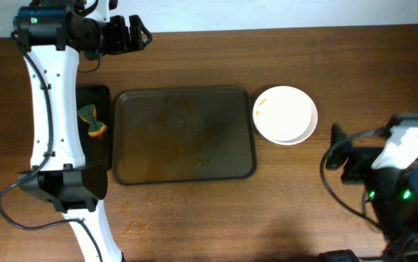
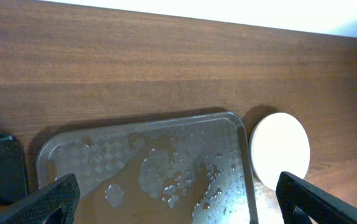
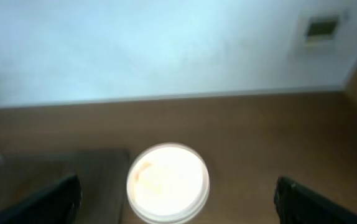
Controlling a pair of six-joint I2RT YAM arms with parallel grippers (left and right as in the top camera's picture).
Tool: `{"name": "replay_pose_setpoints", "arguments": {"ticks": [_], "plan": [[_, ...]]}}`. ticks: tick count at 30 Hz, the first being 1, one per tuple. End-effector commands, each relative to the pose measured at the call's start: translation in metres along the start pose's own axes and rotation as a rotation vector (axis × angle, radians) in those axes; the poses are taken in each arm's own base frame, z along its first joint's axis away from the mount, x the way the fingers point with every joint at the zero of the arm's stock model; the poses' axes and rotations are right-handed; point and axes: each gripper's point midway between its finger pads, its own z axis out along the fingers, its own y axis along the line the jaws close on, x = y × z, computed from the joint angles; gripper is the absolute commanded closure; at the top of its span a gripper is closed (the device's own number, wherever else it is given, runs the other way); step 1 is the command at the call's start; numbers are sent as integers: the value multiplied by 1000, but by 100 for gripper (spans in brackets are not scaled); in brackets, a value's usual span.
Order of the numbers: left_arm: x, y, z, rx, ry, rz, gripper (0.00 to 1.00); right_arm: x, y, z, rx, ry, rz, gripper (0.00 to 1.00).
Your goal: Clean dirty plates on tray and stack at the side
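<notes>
The one plate (image 1: 285, 115) in view sits on the bare table just off the right edge of the tray (image 1: 184, 135), so close that you cannot tell whether the rims touch. It looks mostly white, but there is a faint orange smear (image 1: 261, 102) inside its left rim, so I would not count it as clean yet. The tray holds no plates, only beads and a film of water across its floor. The sponge (image 1: 92, 120) lies in the small black dish (image 1: 98, 151) on the tray's far left side, well apart from the plate. Your left gripper (image 1: 143, 33) hangs above the table's back edge with its jaws spread wide and nothing between them; its fingers (image 2: 48, 200) frame the tray in the wrist view. Your right gripper (image 1: 331, 149) is moving fast, off to the right of the plate, also wide and empty. For this step, bring the left arm down onto the sponge and take it squarely across its narrow width so it does not fold. Use the right arm to pin the plate by its right rim, away from the stain. Wipe from the rim inward, since a shallow plate on smooth wood will probably slide if pushed sideways.
</notes>
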Motion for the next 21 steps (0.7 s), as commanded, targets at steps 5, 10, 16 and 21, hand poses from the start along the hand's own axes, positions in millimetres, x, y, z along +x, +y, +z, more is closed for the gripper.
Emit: {"name": "replay_pose_setpoints", "arguments": {"ticks": [5,10,16,21], "plan": [[0,0,3,12,6,13,1,91,4,26,-78,-220,-84,2],[0,0,3,12,6,13,1,120,5,37,-95,-349,-85,2],[0,0,3,12,6,13,1,159,6,50,-117,-309,-88,2],[0,0,3,11,6,12,1,183,10,55,-149,-205,-65,2]]}}
